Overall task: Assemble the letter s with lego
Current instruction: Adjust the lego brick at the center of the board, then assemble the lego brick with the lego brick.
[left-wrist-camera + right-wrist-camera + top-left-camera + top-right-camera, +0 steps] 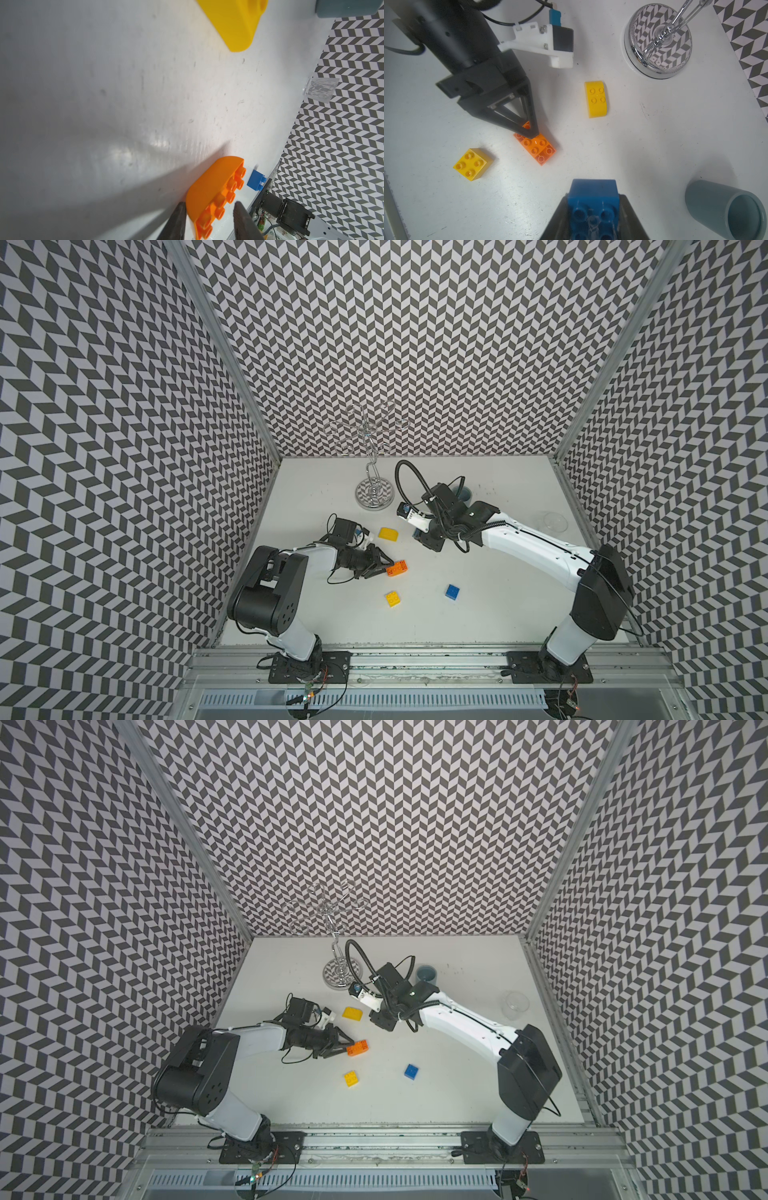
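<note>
My left gripper [388, 567] [208, 204] reaches in low and is part open around the near end of the long orange brick [397, 568] [538, 148], which rests on the white table. My right gripper [593, 196] [419, 536] hovers behind it, shut on a blue square brick [593, 193] held above the table. Lying loose and apart are a curved yellow brick [388, 534] [596, 98], a square yellow brick [392, 598] [472, 164] and another blue square [452, 591] [256, 180]. No letter s is in view.
A chrome wire stand [374, 493] rises at the back centre. A grey cup [426, 973] [724, 209] sits behind the right arm. A clear glass [550, 522] stands near the right wall. Patterned walls close in three sides of the table [478, 614].
</note>
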